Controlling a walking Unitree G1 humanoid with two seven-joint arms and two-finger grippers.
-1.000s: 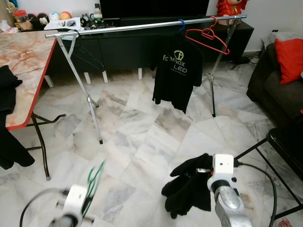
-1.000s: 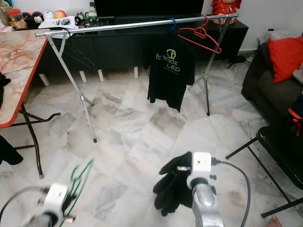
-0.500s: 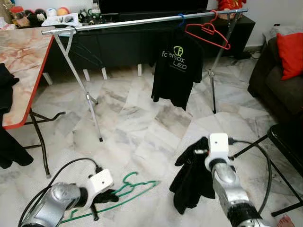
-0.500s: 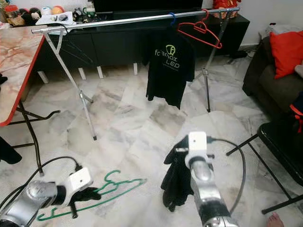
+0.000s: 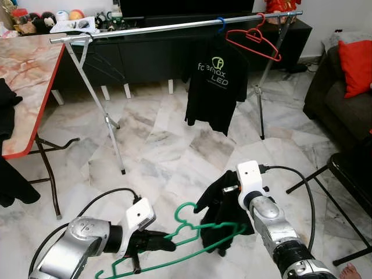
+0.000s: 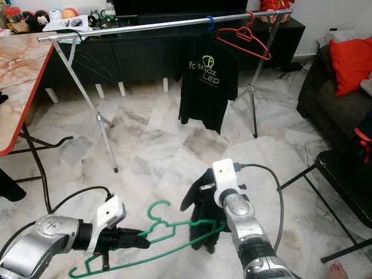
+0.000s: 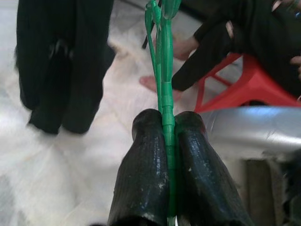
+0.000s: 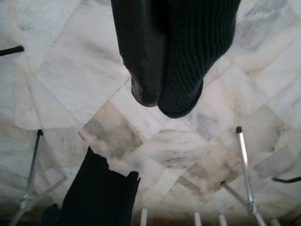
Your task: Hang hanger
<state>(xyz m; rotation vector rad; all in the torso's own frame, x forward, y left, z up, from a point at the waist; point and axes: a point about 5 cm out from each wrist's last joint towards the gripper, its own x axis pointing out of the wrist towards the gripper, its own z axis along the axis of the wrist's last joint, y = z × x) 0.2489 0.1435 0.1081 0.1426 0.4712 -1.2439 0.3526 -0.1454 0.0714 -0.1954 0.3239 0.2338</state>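
Observation:
My left gripper (image 5: 167, 243) is low at the front left, shut on the left shoulder of a green hanger (image 5: 192, 224); the left wrist view has its fingers (image 7: 146, 160) clamped on the green plastic (image 7: 167, 122). The hanger's right end reaches into a black garment (image 5: 216, 200) that hangs from my right gripper (image 5: 228, 195), which is shut on it. In the right wrist view, one finger (image 8: 141, 56) presses against the knit cloth (image 8: 197, 47). Beyond stands a silver clothes rail (image 5: 174, 26) with a black printed t-shirt (image 5: 214, 87) and an empty red hanger (image 5: 254, 42).
A marble-top table (image 5: 32, 70) with a red edge and dark clothes stands at the left. A black cabinet (image 5: 145, 58) runs behind the rail. A dark sofa with a red cushion (image 5: 356, 67) and a black frame (image 5: 351, 171) are at the right. A person's foot (image 7: 155, 84) is beside a red stool.
My left gripper has brought the green hanger up and to the right, so its end now overlaps the black garment. My right gripper has shifted the garment slightly left.

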